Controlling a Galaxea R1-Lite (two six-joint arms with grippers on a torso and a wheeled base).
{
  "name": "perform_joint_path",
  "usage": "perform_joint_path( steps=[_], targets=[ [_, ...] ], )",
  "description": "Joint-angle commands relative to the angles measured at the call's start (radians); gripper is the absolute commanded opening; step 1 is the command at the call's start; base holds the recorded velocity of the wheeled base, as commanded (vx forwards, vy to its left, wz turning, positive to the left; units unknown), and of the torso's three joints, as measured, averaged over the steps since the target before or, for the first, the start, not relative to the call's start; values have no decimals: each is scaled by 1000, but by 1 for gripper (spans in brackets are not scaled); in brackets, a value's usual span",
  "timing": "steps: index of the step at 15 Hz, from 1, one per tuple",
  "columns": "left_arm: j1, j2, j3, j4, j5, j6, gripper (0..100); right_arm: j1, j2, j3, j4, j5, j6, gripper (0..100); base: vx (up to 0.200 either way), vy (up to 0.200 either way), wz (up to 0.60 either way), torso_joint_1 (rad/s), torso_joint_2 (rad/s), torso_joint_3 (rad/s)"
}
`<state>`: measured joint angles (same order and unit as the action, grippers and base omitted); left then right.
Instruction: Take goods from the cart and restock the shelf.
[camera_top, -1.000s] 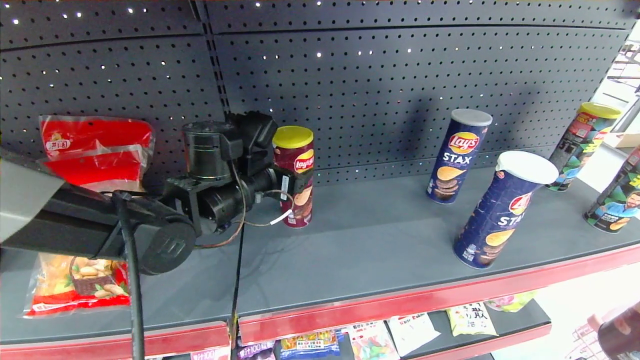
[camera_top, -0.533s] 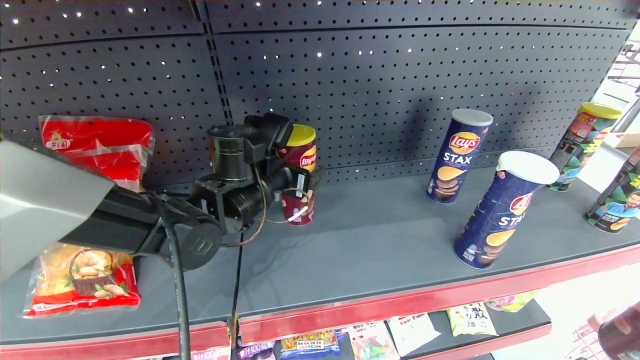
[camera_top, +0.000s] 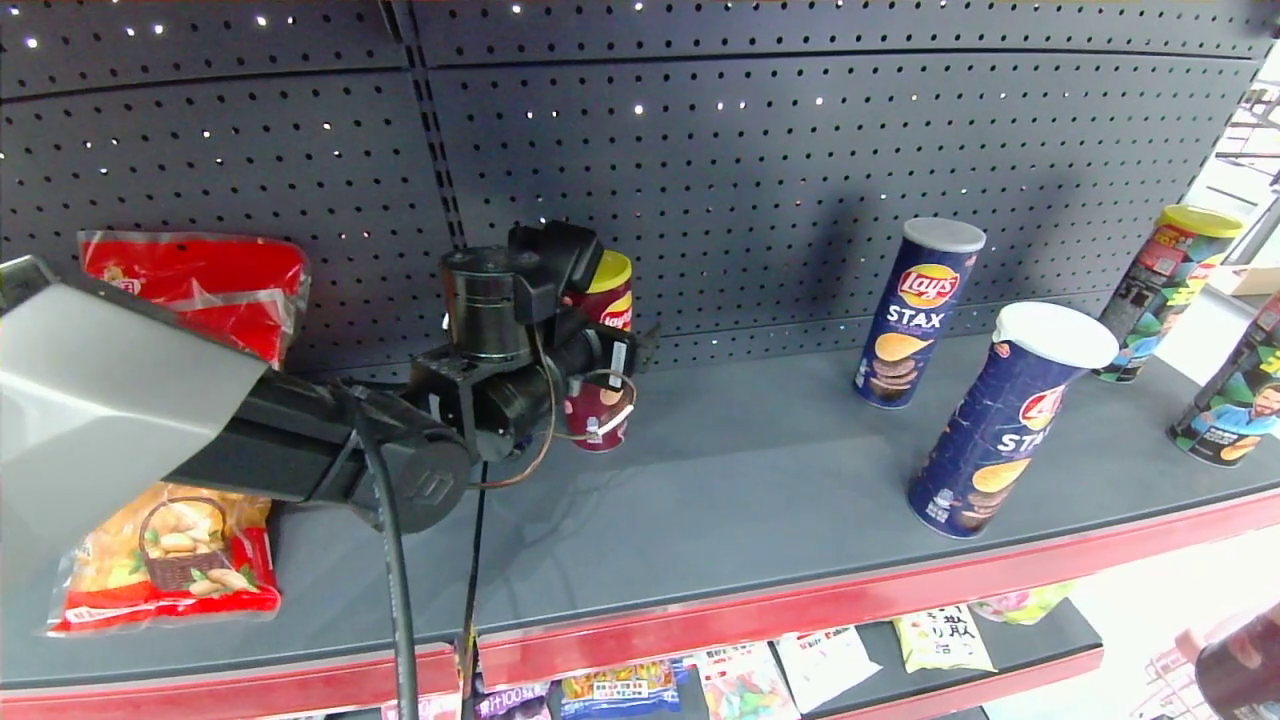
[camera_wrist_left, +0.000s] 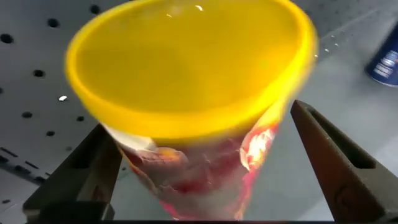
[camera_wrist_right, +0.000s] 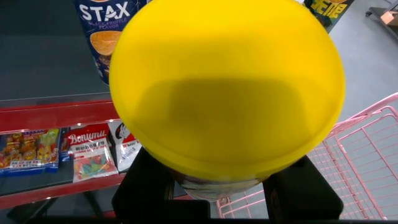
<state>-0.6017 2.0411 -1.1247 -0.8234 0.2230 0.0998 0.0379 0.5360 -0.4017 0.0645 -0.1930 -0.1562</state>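
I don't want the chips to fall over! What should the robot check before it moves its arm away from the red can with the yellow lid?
1. The maroon chips can is upright with its base on the shelf: ok.
2. The left gripper is around the can, but it is open and not gripping: ok.
3. A gap between the can and the pegboard behind it: cannot tell.
4. Neighbours stand clear, the red snack bag on one side and the blue chips can on the other: ok.
5. The right gripper has its yellow-lidded can in hand above the pink cart: ok.
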Motion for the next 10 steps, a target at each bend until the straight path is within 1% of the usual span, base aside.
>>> perform_joint_path(
  steps=[1, 4, 5, 10],
  targets=[
    [-1, 27, -29, 0, 6, 0, 100, 0, -1, -2, 0, 0, 0, 0, 0, 0, 0, 0, 0, 0],
    [-1, 47, -47, -6, 13, 0, 100, 0, -1, 0, 0, 0, 0, 0, 0, 0, 0, 0, 0, 0],
    [-3, 50, -53, -5, 21, 0, 0, 0, -1, -2, 0, 0, 0, 0, 0, 0, 0, 0, 0, 0],
    [-1, 41, -40, -2, 15, -5, 0, 0, 1, -2, 0, -2, 12, 0, 0, 0, 0, 0, 0, 0]
  ],
)
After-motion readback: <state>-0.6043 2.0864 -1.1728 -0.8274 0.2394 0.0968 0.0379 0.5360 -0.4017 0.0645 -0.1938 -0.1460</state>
